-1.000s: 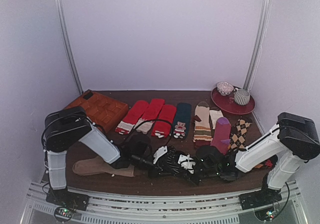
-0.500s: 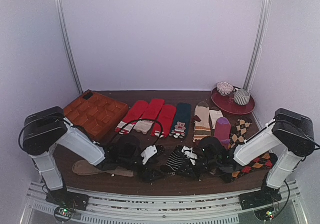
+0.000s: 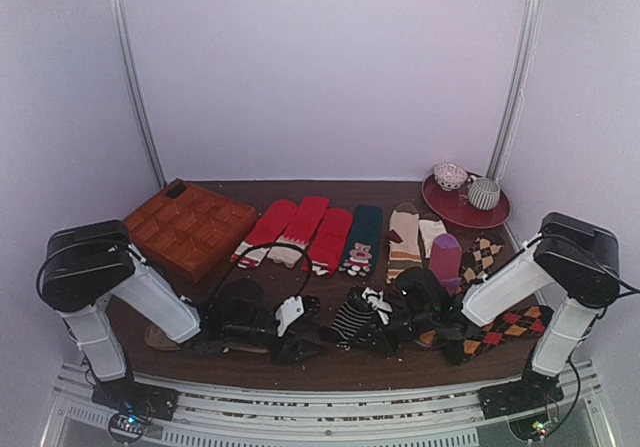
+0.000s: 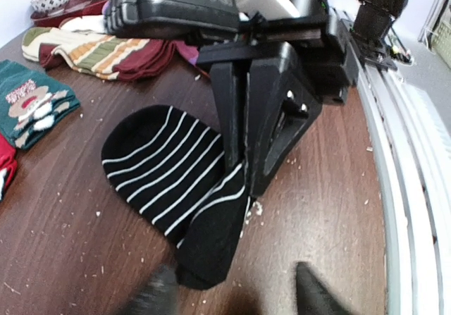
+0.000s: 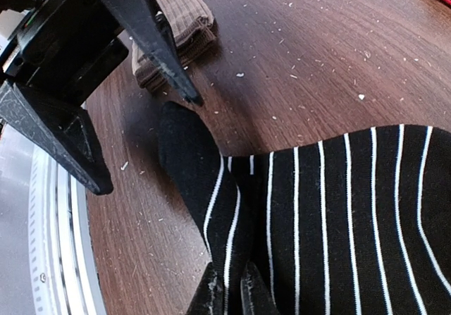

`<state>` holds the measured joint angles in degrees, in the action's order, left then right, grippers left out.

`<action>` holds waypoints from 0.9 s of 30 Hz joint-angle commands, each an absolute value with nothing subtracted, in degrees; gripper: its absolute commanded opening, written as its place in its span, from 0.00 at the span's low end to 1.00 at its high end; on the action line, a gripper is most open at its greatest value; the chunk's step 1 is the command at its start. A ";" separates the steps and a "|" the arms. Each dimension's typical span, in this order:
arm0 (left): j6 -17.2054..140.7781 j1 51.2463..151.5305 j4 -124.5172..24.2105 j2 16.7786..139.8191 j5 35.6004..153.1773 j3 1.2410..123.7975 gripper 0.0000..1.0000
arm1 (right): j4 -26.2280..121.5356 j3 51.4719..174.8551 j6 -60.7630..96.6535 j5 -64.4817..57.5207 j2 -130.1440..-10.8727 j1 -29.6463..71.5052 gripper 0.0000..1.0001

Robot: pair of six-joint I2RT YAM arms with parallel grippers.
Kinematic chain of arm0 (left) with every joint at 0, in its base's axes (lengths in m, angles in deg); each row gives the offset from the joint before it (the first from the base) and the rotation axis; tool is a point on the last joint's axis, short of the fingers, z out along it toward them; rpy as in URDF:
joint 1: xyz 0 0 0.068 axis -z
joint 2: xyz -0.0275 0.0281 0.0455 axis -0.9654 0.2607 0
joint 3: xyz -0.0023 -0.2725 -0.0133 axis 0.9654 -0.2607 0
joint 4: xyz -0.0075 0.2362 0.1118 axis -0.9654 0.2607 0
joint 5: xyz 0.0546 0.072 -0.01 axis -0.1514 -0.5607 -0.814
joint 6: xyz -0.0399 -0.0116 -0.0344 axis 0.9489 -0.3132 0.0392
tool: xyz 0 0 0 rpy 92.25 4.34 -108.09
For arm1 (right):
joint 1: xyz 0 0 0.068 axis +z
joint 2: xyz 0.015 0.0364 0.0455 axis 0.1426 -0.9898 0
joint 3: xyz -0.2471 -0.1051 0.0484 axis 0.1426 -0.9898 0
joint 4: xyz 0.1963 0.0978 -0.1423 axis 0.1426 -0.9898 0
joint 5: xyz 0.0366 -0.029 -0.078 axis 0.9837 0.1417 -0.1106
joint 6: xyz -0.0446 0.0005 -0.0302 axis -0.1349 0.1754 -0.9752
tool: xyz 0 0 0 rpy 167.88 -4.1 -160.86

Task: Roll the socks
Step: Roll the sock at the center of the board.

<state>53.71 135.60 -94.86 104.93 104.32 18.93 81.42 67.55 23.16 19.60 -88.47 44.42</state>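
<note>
**A:** From above, where are the striped socks (image 3: 352, 317)?

**B:** They lie flat on the table, just back from the front rail (image 3: 330, 392). The left gripper (image 3: 300, 342) is just off their left end. The right gripper (image 3: 382, 335) is at their right end, and both are about as near the rail as the socks.

**A:** What does the left wrist camera show?

**B:** The left gripper (image 4: 236, 299) has its fingers well apart with only bare table between them, so it holds nothing. The striped socks (image 4: 165, 163) lie just ahead of it, one narrow dark end pointing its way and the rail (image 4: 409, 153) off to the side. The right gripper (image 4: 246, 177) comes down onto the edge of the socks nearer the rail.

**A:** And the right wrist camera?

**B:** The right gripper (image 5: 229, 294) is pinched tight on a fold of the striped socks (image 5: 324, 209). The left gripper (image 5: 149, 142) gapes between them and the rail (image 5: 42, 216), and a tan sock (image 5: 173, 26) lies beyond it.

**A:** How will they handle?

**B:** I'd judge them light, limp knit that creases and slumps but isn't slippery. I can't tell whether there is one layer or two. I'd pinch across the free narrow end, catching the full thickness. Then I'd roll towards the pinned fold, keeping some tension so the roll doesn't slacken.
</note>
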 commanded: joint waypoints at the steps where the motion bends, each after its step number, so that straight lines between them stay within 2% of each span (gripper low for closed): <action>1: 53.04 135.71 -103.74 106.16 107.26 19.30 0.40 | 69.46 66.16 23.26 16.75 -92.20 43.99 0.06; 4: 52.31 135.71 -105.64 106.46 108.13 18.23 0.32 | 69.36 66.19 23.05 16.80 -92.51 43.73 0.06; 8: 51.71 135.71 -103.98 107.94 108.59 19.45 0.29 | 69.56 66.14 23.05 17.06 -92.85 43.57 0.06; 11: 51.88 135.71 -104.96 109.18 107.89 20.08 0.41 | 69.11 66.26 22.76 17.18 -92.96 43.50 0.06; 15: 51.12 135.71 -103.37 110.63 107.52 22.46 0.48 | 68.82 66.35 22.58 17.09 -92.80 43.40 0.06; 19: 50.87 135.71 -105.35 110.30 106.93 22.26 0.61 | 68.50 66.79 22.31 17.09 -93.18 43.32 0.06; 22: 49.69 135.71 -104.92 109.88 106.98 22.82 0.65 | 68.32 66.95 22.14 17.19 -93.40 43.27 0.06; 27: 47.25 135.71 -101.28 112.11 109.17 26.00 0.62 | 68.03 66.95 21.86 17.59 -93.77 43.22 0.06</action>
<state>50.00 135.60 -100.52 110.46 107.21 23.43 80.24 68.80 22.92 21.92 -89.46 43.44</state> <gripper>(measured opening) 0.627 0.063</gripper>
